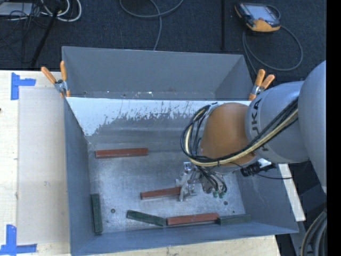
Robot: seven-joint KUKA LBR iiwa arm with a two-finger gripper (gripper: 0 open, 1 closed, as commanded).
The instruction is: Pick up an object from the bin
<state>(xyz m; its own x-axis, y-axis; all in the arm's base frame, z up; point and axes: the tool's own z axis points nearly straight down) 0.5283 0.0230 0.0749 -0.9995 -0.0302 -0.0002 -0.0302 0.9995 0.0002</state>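
My gripper (185, 192) is low over the bin floor, right of the middle, just under the orange wrist cover. Its metal fingers sit at the right end of a short red-brown bar (160, 194) that lies flat and points left. Whether the bar's end is between the fingers is hidden by the gripper body. Just in front of it, along the bin's near wall, lies another red-brown bar (192, 219).
A longer red-brown bar (121, 153) lies at the back left of the floor. A dark green bar (96, 213) lies along the left wall, another dark green one (145, 217) near the front, touching the front red-brown bar. The arm and cables cover the right side.
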